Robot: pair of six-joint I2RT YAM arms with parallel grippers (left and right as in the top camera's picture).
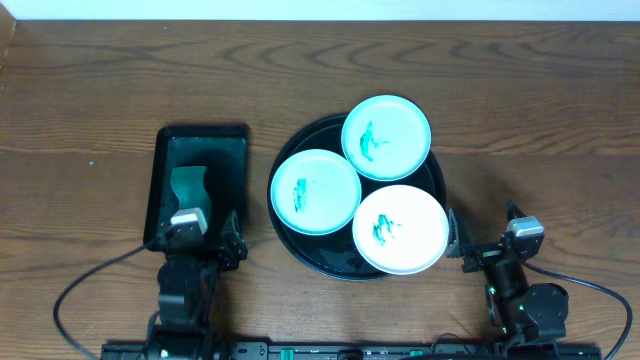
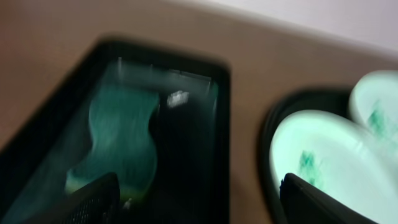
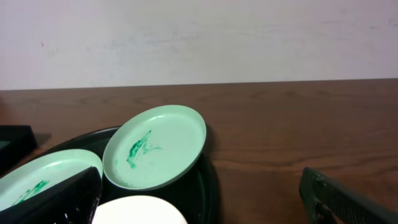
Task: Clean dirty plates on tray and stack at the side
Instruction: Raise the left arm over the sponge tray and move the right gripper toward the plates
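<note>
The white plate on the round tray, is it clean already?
No, the white plate has a teal-green smear near its middle as it lies on the tray.

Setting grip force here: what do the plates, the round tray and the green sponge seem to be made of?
The plates: thin, smooth rims suggest plastic or melamine; ceramic is possible. The round tray: glossy black with reflections, likely plastic or lacquer. The green sponge: dull and wavy-edged, probably foam, though the wrist view is blurred.

Wooden table (image 1: 100, 80) bears round tray (image 1: 325, 262), rectangular tray (image 1: 225, 160)
</note>
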